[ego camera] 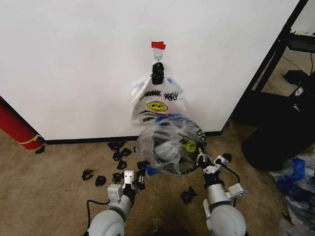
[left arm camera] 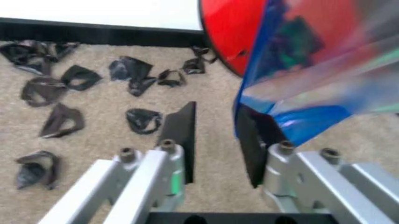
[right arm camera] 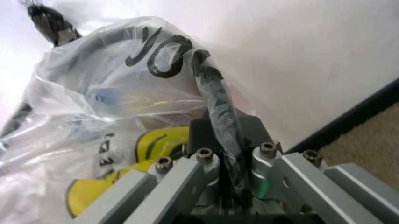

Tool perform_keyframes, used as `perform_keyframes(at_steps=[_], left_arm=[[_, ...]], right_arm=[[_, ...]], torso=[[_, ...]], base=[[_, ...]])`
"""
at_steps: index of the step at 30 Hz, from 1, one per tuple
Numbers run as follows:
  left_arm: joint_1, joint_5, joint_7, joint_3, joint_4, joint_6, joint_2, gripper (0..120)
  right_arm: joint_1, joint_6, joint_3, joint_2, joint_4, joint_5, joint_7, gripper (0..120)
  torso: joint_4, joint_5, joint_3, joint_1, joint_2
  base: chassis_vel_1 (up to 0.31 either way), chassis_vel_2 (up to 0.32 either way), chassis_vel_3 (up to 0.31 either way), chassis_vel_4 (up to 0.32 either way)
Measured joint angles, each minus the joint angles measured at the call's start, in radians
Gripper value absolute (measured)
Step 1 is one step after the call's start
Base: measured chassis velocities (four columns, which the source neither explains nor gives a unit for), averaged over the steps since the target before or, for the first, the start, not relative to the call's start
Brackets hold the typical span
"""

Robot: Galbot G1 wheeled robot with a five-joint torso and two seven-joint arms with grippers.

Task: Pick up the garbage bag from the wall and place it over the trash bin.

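The see-through garbage bag (ego camera: 167, 137), with blue patches and a yellow-green mark, is spread over the round black trash bin (ego camera: 171, 153) held up off the carpet in front of the wall (ego camera: 74, 59). The bin's dark inside shows through the plastic. My right gripper (ego camera: 202, 158) is at the bag's right edge, shut on the bin's black rim, with the bag over it. My left gripper (left arm camera: 215, 140) stands open low at the bin's left side; the bag's blue hem (left arm camera: 293, 121) touches one finger. The bin's red base (left arm camera: 231, 28) lies just beyond.
A white "THANK YOU" smiley bag (ego camera: 157, 101) hangs from the hook under red tape (ego camera: 158, 45). Several black plastic scraps (ego camera: 118, 157) litter the carpet. A red cylinder (ego camera: 17, 128) leans at left. A black bulk (ego camera: 280, 137) and loose plastic (ego camera: 295, 182) are at right.
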Motion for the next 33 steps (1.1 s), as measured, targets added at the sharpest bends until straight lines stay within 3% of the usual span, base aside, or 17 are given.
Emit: perform_keyframes(at_steps=[7, 8, 17, 19, 22, 25, 27, 31, 33], left_arm=[[0.017, 0.031, -0.003, -0.033, -0.008, 0.003, 0.03, 51], [0.017, 0.053, -0.01, -0.047, -0.002, -0.009, 0.041, 59], [-0.024, 0.177, -0.023, -0.094, 0.039, -0.062, 0.077, 88], [-0.054, 0.17, -0.001, -0.116, 0.044, -0.118, 0.08, 98], [-0.075, 0.15, 0.043, -0.139, 0.045, -0.175, 0.083, 100], [-0.103, 0.113, 0.183, -0.177, 0.044, -0.27, 0.103, 100], [-0.137, 0.081, 0.345, -0.208, 0.054, -0.352, 0.141, 100], [-0.174, 0.031, 0.483, -0.22, 0.075, -0.379, 0.181, 100], [-0.221, -0.012, 0.706, -0.222, 0.127, -0.399, 0.221, 100]], right_arm=[[0.021, 0.046, 0.024, -0.004, -0.061, -0.034, -0.024, 0], [0.022, 0.063, 0.031, -0.013, -0.083, -0.061, -0.043, 0], [0.02, 0.109, 0.051, -0.069, -0.152, -0.131, -0.147, 0], [0.021, 0.135, 0.06, -0.088, -0.178, -0.148, -0.223, 0], [0.019, 0.161, 0.071, -0.104, -0.203, -0.169, -0.298, 0], [0.02, 0.207, 0.098, -0.134, -0.257, -0.207, -0.432, 0], [0.023, 0.242, 0.129, -0.156, -0.306, -0.227, -0.566, 0], [0.031, 0.27, 0.165, -0.168, -0.348, -0.239, -0.718, 0], [0.041, 0.283, 0.2, -0.172, -0.371, -0.24, -0.87, 0]], torso=[[0.0001, 0.0, 0.0, 0.0, 0.0], [0.0001, 0.0001, 0.0, 0.0, 0.0], [0.0001, 0.0001, 0.0, 0.0, 0.0], [0.0001, 0.0001, 0.0, 0.0, 0.0], [0.0001, 0.0, 0.0, 0.0, 0.0], [0.0002, 0.0002, 0.0, 0.0, 0.0], [-0.0001, 0.0002, 0.0, 0.0, 0.0], [0.0, 0.0002, 0.0, 0.0, 0.0], [0.0, 0.0001, 0.0, 0.0, 0.0]], base=[[0.0, 0.0, 0.0, 0.0], [0.0, 0.0, 0.0, 0.0], [0.0, 0.0, 0.0, 0.0], [0.0, 0.0, 0.0, 0.0], [0.0, 0.0, 0.0, 0.0], [0.0, 0.0, 0.0, 0.0], [0.0, 0.0, 0.0, 0.0], [0.0, 0.0, 0.0, 0.0], [0.0, 0.0, 0.0, 0.0]])
